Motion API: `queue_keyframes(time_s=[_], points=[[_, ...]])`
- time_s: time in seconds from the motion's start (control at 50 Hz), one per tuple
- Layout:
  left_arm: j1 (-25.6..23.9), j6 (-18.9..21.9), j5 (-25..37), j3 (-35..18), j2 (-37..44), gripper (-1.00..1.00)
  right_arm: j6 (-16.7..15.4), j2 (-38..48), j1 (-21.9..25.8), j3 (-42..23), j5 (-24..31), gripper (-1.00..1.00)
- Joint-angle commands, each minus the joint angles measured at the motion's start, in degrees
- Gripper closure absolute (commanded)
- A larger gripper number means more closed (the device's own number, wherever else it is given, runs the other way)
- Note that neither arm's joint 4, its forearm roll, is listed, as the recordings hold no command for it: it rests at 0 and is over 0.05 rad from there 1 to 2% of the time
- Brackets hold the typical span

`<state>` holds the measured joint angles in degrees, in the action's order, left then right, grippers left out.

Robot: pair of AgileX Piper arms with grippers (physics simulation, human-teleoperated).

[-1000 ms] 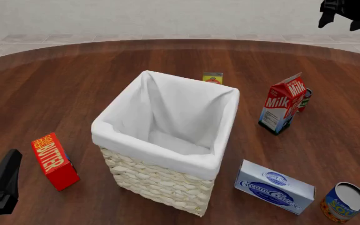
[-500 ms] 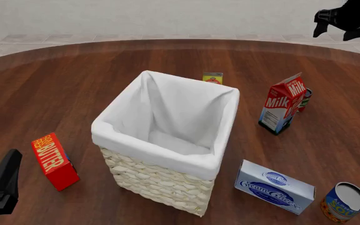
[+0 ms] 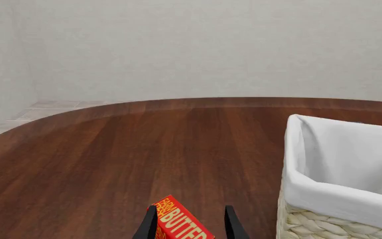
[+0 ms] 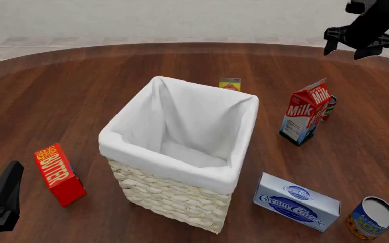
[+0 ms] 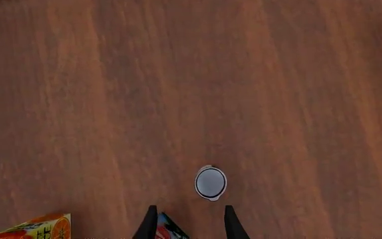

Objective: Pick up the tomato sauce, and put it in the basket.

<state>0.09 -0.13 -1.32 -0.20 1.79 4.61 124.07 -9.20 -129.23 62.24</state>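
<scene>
Tomato sauce (image 4: 332, 107) is standing on the table, half hidden behind the milk (image 4: 307, 118), as the right gripper (image 4: 348, 47) is hovering high above, jaws parted, lining up a grab; the basket (image 4: 181, 152) is waiting.

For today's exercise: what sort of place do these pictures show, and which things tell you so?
Probably a simulated tabletop test scene with groceries: a round wooden table before a plain wall, a lined wicker basket, and packaged foods such as a milk carton and butter box.
</scene>
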Motion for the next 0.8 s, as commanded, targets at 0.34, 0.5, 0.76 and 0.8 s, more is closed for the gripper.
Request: queue_keyframes(time_s=[0.34,0.5,0.76,0.8], points=[[-0.06,0.07,0.28,-0.01,-0.34,-1.00,0.32,2.91,0.02,-0.44,-1.24,-1.00],[-0.08,0.06,0.26,-0.01,-0.31,-1.00,-0.30,3.58,-0.10,-0.03,-1.45,-1.00],[-0.08,0.07,0.26,-0.01,-0.32,-1.00,-0.55,4.74,-0.41,0.27,-1.54,-1.00],[-0.08,0.06,0.26,-0.01,-0.31,-1.00,-0.78,4.88,-0.60,0.38,-1.54,-1.00]])
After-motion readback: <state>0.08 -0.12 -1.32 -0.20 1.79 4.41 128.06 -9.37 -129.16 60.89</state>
